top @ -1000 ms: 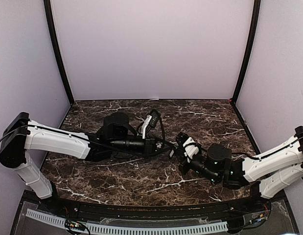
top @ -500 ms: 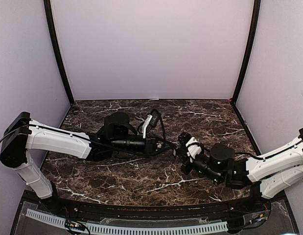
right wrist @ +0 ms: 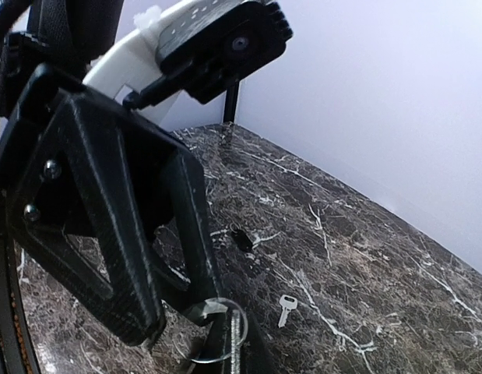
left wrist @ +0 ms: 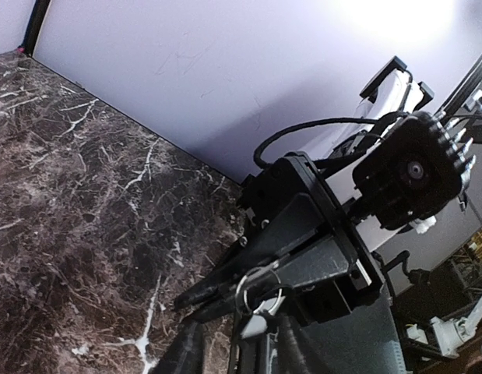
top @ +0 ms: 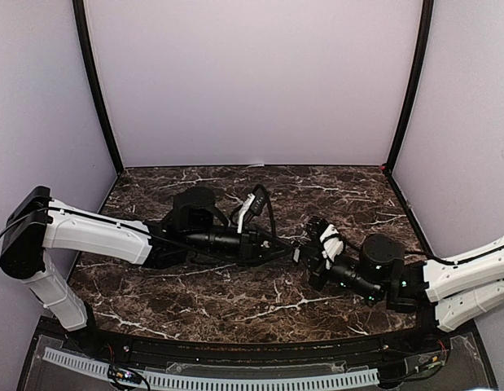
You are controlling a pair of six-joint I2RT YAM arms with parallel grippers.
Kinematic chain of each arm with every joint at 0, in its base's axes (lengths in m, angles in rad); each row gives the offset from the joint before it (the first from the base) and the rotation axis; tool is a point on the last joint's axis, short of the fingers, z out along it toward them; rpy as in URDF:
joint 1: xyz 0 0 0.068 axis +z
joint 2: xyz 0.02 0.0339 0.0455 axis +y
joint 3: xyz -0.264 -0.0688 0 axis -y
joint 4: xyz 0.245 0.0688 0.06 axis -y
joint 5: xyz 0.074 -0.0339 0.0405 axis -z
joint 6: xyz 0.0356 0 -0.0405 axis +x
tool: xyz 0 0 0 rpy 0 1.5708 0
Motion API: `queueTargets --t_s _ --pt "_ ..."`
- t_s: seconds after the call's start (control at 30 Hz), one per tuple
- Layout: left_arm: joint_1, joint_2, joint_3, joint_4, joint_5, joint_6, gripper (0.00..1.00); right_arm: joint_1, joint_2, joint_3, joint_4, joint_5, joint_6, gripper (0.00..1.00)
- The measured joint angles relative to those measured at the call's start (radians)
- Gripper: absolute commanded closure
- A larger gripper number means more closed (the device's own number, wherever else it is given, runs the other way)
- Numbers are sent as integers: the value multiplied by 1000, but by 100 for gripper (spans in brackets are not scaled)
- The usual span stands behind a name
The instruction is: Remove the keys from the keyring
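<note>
**Two grippers tip to tip on one keyring**

Shows the keyring (left wrist: 260, 290) as a thin metal loop raised above the marble table (top: 235, 301), near the middle of the tabletop, right where both arms meet. Carries a small pale metal piece (left wrist: 255, 321) hanging just beneath the loop, too blurred to name for certain. Sits at the tips of the left gripper (top: 279, 244), with those jaws partly open. Lies across the long dark fingers of the right gripper (top: 307, 249), pressed nearly flat against each other with only a slim slit between; cannot tell whether that pair actually pinches the ring. Points the left gripper rightward and the right gripper leftward, nose to nose, with both arms stretched low over the table. Has one loose key (right wrist: 286, 308) lying flat on the marble beyond the grippers, silvery against the dark stone and well apart from the ring. Puts a small dark object (right wrist: 242, 239) on the marble a little farther back from that key, too small to identify. Closes off the table behind and at both sides with plain pale walls (top: 252, 81).
</note>
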Motion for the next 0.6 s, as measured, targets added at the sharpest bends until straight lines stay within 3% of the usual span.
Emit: queueTargets --t_s 0.13,0.3,0.37,0.5,0.6 --pt "0 0 -13 29 21 7 44 0 -16 -8 56 -14 29 100" --pt "0 -9 -66 81 33 16 41 0 -16 -11 87 -34 36 100" --pt "0 -22 -96 107 34 17 45 0 -16 -11 93 -40 36 100" --pt "0 -65 -156 168 23 20 64 0 -17 -11 102 -45 36 100" --pt "0 -92 -174 202 -1 29 69 0 -16 -11 104 -40 36 100"
